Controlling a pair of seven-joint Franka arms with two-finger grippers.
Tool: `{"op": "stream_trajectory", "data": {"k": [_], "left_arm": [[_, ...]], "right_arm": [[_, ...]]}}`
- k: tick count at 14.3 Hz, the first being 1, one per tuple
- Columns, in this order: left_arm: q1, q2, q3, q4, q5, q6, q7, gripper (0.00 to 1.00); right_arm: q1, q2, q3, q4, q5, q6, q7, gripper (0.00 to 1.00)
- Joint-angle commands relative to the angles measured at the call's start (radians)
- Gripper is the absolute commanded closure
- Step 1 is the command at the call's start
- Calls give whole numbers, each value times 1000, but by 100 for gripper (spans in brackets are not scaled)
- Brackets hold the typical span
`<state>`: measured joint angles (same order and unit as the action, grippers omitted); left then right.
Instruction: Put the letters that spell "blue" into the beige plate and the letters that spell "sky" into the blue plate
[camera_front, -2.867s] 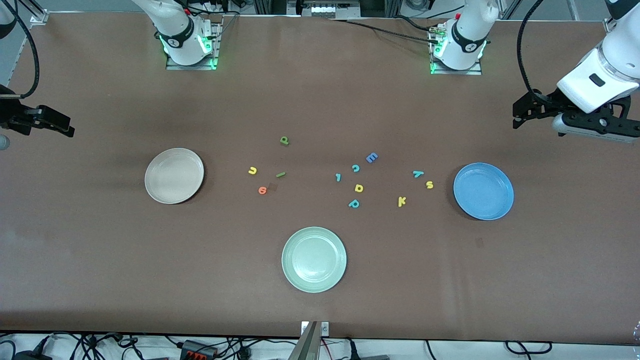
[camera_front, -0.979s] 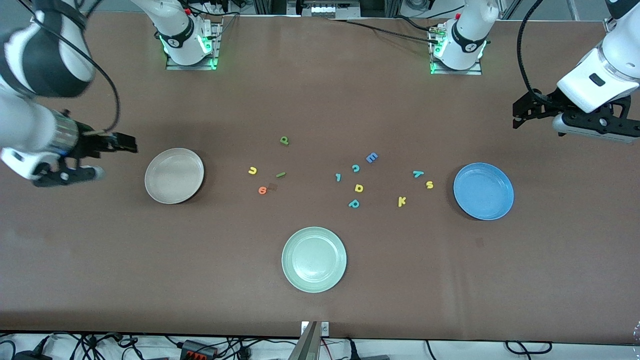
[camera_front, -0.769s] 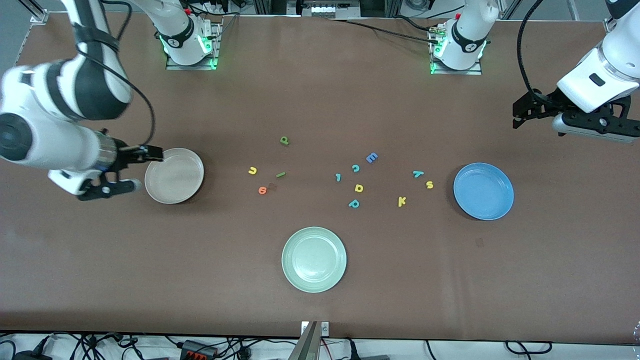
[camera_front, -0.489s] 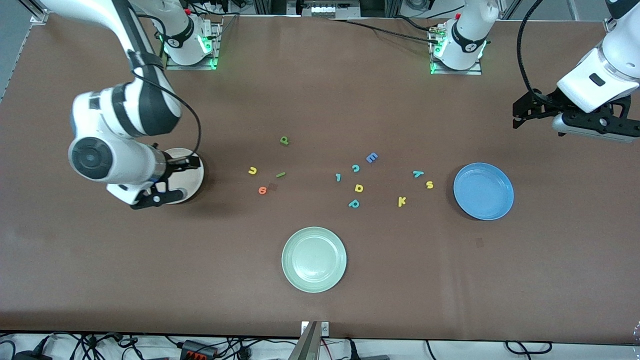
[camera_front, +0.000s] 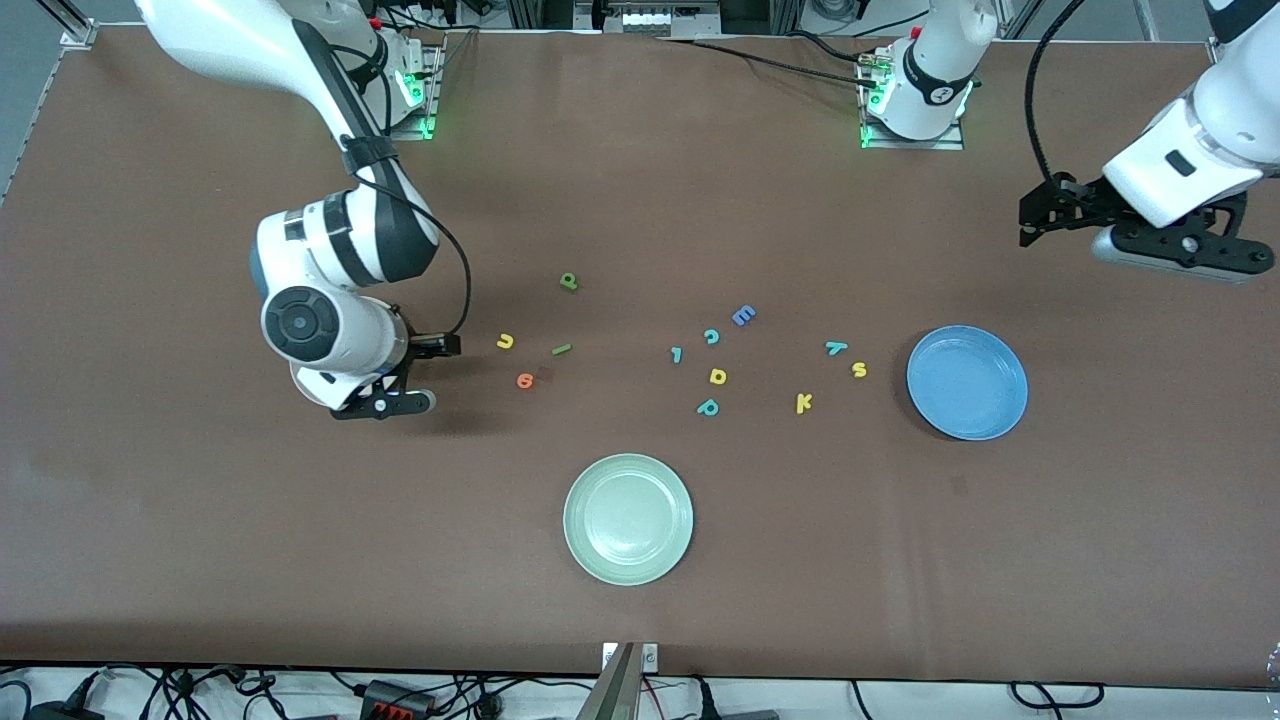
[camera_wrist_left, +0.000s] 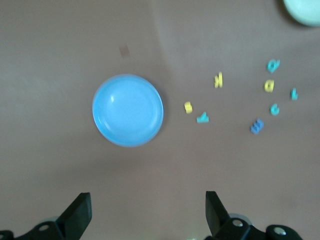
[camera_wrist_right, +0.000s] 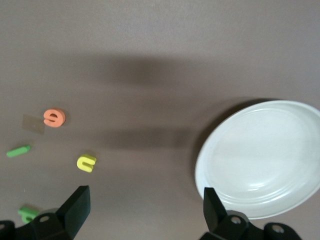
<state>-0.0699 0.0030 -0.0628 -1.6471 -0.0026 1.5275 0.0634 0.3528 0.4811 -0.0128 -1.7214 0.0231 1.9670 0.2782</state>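
Right arm (camera_front: 330, 300) hides beige plate (camera_wrist_right: 265, 155) from front.

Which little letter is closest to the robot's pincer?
The yellow u. It lies just past the right pincer, which is open. The orange e and green l lie a bit farther from it.

Right wrist view: right gripper (camera_wrist_right: 145, 210) fingers spread wide, nothing between, both tips along frame's lower edge. Beige plate (camera_wrist_right: 220, 165) lower right of frame, empty, cut by frame edge. Orange e (camera_wrist_right: 54, 118) mid-left, small translucent patch (camera_wrist_right: 33, 124) just beside. Green bar l (camera_wrist_right: 18, 150) at left edge. Yellow u (camera_wrist_right: 86, 163) lower left. Olive-green b (camera_wrist_right: 27, 214) at bottom left, partly hidden by finger. All on brown table (camera_wrist_right: 160, 50).
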Motion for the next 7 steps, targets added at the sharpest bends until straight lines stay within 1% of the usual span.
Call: {"op": "stream_trajectory", "data": {"k": [1,3,5,7], "left_arm": [[-4,75,-58,20,-2,-35,1,0],[-8,138,-83,21,-2,-15,-2,0],[-13,207,-101,20,-3,44,-5,0],[-24,264,-110,20,-3,130,-14,0]], "right_arm": [[26,-16,-6,-67,11,68,111,0],[50,8,-4,-78,11,105,206,0],[77,37,-4,-78,11,148,281,0],[113,53,1,-107,12,223,347,0]]}}
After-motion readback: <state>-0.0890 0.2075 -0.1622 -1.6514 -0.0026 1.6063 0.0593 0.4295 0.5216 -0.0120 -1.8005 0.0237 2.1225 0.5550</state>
